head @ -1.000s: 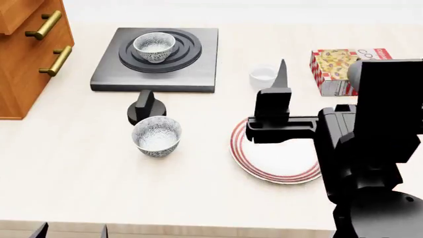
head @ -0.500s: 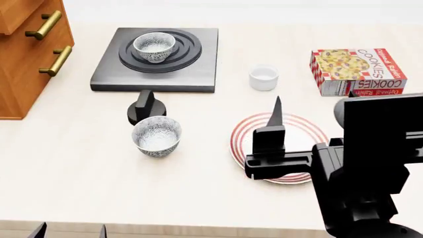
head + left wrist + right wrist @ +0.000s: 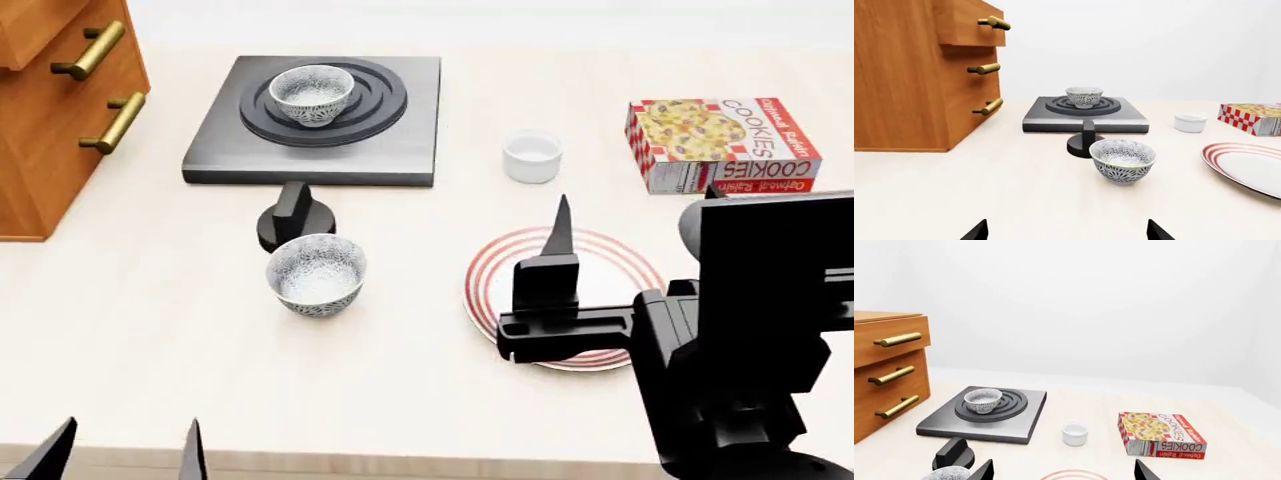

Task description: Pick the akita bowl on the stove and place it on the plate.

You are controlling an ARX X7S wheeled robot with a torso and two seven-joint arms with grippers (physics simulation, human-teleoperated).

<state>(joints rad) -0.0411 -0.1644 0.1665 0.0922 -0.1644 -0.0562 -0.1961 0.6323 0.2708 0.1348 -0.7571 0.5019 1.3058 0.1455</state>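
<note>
The akita bowl (image 3: 311,94) is sitting upright on the burner rings of the stove (image 3: 400,150), well apart from the plate (image 3: 617,262), while its twin (image 3: 316,274) is standing on the bench (image 3: 160,330) just beside the knob (image 3: 294,217). The right gripper (image 3: 561,250) is hanging over the plate with jaws apart and empty, probably waiting for the left one to reach for the stove. The left gripper (image 3: 127,450) is showing only parted tips at the bench's near edge, holding nothing.

Your akita bowl (image 3: 312,94) wears grey-black netting, white inside; the stove (image 3: 318,120) is dark grey, the plate (image 3: 489,262) white, red-ringed.
</note>
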